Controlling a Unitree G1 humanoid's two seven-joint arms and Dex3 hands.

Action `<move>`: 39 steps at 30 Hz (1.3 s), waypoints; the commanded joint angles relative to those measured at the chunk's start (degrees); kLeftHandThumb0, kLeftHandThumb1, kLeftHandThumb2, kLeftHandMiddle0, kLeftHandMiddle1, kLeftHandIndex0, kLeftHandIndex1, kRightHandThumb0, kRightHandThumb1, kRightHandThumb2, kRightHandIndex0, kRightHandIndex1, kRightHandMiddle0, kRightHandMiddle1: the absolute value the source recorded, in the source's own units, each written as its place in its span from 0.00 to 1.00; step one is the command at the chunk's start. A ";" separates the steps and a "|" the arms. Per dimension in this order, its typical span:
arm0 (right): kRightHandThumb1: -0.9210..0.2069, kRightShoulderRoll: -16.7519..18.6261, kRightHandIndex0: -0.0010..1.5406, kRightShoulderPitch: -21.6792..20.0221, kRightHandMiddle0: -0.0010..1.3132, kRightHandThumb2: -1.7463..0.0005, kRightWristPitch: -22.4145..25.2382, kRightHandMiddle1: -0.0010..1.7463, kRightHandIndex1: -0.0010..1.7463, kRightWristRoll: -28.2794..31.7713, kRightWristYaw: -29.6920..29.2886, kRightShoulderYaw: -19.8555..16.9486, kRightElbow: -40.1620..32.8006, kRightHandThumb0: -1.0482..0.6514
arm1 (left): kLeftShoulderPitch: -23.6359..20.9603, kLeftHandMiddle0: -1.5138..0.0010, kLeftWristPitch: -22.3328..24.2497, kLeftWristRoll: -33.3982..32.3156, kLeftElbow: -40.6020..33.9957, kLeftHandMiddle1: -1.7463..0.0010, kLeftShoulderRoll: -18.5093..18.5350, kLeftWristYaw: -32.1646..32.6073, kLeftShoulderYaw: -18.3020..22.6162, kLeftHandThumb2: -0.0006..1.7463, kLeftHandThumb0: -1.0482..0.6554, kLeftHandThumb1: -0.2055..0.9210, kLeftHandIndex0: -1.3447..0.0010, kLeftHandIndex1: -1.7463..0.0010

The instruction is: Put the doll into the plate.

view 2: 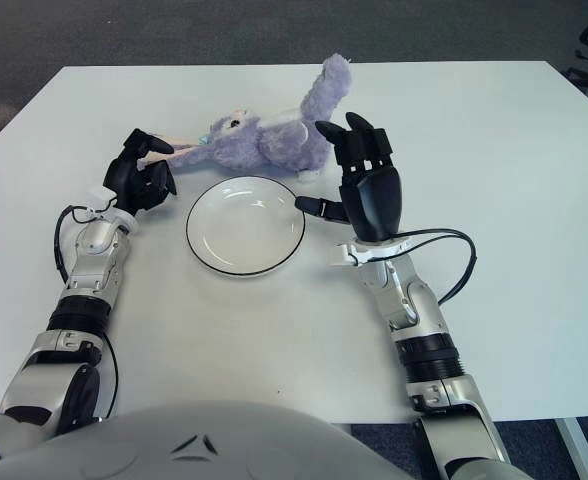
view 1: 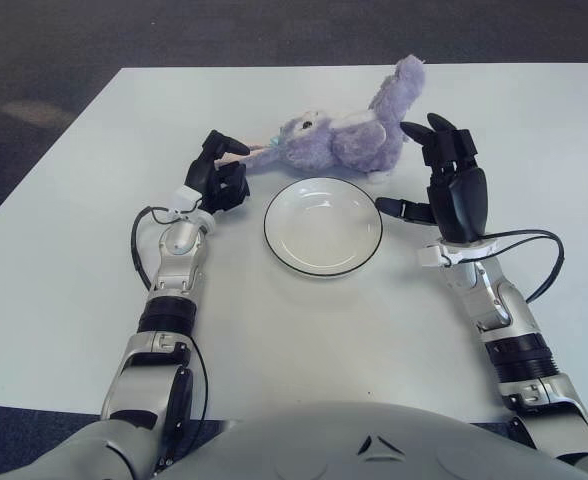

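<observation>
A purple plush doll (view 1: 339, 135) lies on its side on the white table, just behind the white plate (view 1: 323, 226) with a dark rim; the plate holds nothing. My left hand (view 1: 221, 170) is to the left of the plate, fingers nearly closed, with the upper fingertip (view 1: 236, 147) at the tip of the doll's pink-lined ear (view 1: 259, 151). My right hand (view 1: 452, 180) stands upright to the right of the plate and the doll, fingers spread and holding nothing, close to the doll's body.
The white table (view 1: 534, 120) runs to a dark floor at the back and left edges. Black cables loop beside both forearms, on the right (view 1: 544, 262) and on the left (view 1: 137, 245).
</observation>
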 commanded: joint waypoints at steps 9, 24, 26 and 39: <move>0.03 -3.85 0.16 -5.15 0.00 0.77 1.16 0.28 0.12 0.13 9.16 1.67 -1.97 0.13 | 4.97 0.38 0.08 0.75 2.49 0.00 -2.84 1.97 -1.07 0.42 0.40 0.86 0.79 0.00; 0.03 -6.89 0.17 -14.20 0.00 0.80 6.10 0.34 0.09 -1.60 21.41 2.91 -1.01 0.16 | 5.89 0.38 0.18 1.85 0.78 0.00 -2.98 3.50 -2.46 0.42 0.40 0.87 0.79 0.00; 0.04 -7.31 0.17 -14.75 0.00 0.80 6.61 0.35 0.09 -2.07 21.94 3.20 -1.11 0.17 | 5.98 0.38 0.17 2.00 0.62 0.00 -3.02 3.72 -2.60 0.42 0.40 0.87 0.79 0.00; 0.13 -8.52 0.17 -18.53 0.00 0.73 9.55 0.40 0.06 -4.37 23.59 4.64 0.02 0.20 | 6.71 0.38 1.13 2.61 -1.02 0.00 -3.29 4.70 -3.14 0.43 0.40 0.86 0.79 0.00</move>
